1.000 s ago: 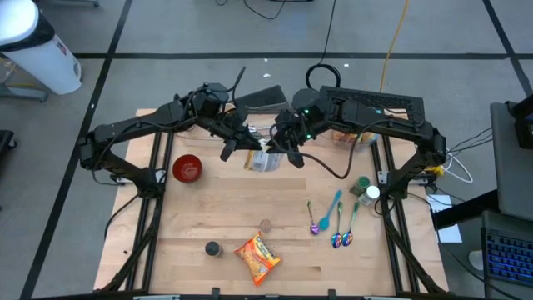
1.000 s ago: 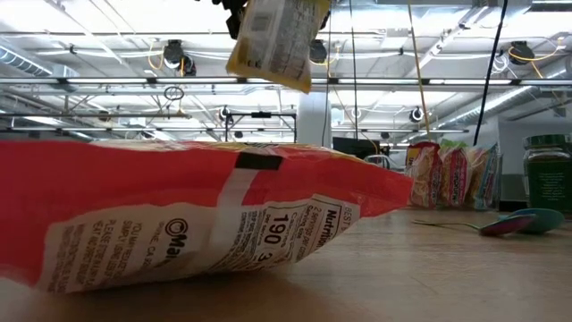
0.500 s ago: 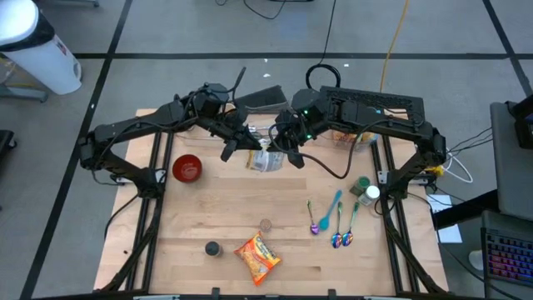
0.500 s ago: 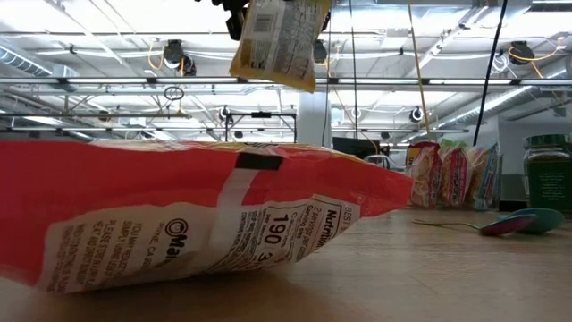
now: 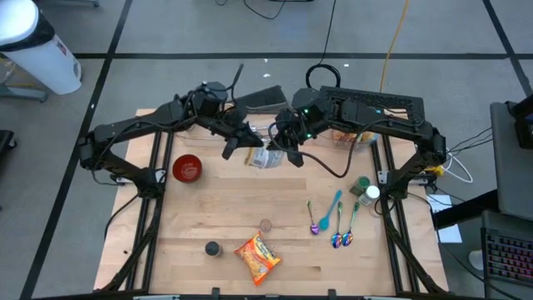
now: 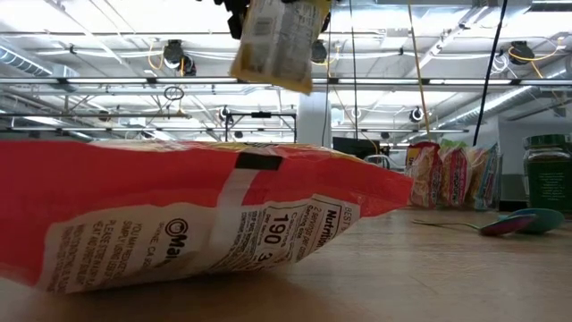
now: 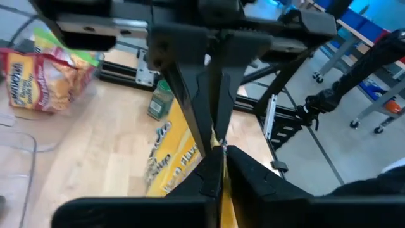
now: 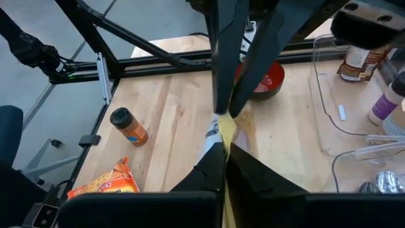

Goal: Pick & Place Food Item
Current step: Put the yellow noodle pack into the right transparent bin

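A yellow-and-white food packet (image 5: pixel 265 159) hangs in the air over the far middle of the table. It also shows at the top of the low view (image 6: pixel 277 40). My left gripper (image 5: pixel 252 147) and my right gripper (image 5: pixel 278 150) meet at it from either side, and the right is shut on it while the left is just opening to let go. In the left wrist view the packet (image 7: pixel 166 158) runs down from my left gripper (image 7: pixel 222 153). In the right wrist view only a yellow strip of it (image 8: pixel 226 132) shows between my right gripper's fingers. My left gripper is just letting go of the packet's upper edge (image 7: pixel 218 147) between its two fingers, coming from the table's left side and slanting down. The packet hangs below the fingers, clear of the table and slightly tilted. My right gripper pinches the same upper edge (image 8: pixel 225 136) between its two fingers, coming from the table's right side, its tips close to my left gripper's tips. The packet hangs below.
A red bowl (image 5: pixel 186 167) stands at the left. An orange snack bag (image 5: pixel 256 257) lies near the front edge and fills the low view (image 6: pixel 179 215). A dark jar (image 5: pixel 212 248), spoons (image 5: pixel 333 221) and a green jar (image 5: pixel 362 185) stand about; a clear container (image 8: pixel 354 120) is at the far side.
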`<control>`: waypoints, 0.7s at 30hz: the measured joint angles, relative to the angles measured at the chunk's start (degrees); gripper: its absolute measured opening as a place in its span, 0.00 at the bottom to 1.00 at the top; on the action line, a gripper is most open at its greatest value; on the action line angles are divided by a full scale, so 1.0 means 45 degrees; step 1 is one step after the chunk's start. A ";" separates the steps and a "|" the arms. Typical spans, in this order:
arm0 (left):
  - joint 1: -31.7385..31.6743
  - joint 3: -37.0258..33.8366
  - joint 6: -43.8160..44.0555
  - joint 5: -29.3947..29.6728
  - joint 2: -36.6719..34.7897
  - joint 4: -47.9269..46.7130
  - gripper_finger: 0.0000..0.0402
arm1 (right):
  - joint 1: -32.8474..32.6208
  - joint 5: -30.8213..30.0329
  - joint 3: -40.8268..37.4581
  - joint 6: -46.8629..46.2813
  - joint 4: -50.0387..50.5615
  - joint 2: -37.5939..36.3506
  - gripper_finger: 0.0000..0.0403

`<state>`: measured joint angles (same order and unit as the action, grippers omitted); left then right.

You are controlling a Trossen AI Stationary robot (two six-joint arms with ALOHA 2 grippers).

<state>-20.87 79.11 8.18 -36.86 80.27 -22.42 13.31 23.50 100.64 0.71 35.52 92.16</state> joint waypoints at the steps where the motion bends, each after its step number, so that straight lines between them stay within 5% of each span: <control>1: -0.0033 0.0000 -0.0002 0.0080 -0.0004 0.0061 0.07 | 0.0025 -0.0130 0.0000 -0.0001 0.0006 0.0000 0.00; 11: -0.0708 0.0000 0.0139 0.0219 -0.0014 0.1855 0.32 | 0.0366 -0.0404 -0.0005 -0.0475 -0.0017 0.0000 0.00; 21: -0.2275 -0.0005 0.0303 0.0214 -0.0630 0.2284 0.44 | 0.0995 -0.3385 -0.0005 -0.2331 0.0017 -0.0171 0.00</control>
<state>-31.11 79.09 9.54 -35.90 77.43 -12.15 17.78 8.27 100.62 -9.78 35.59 91.39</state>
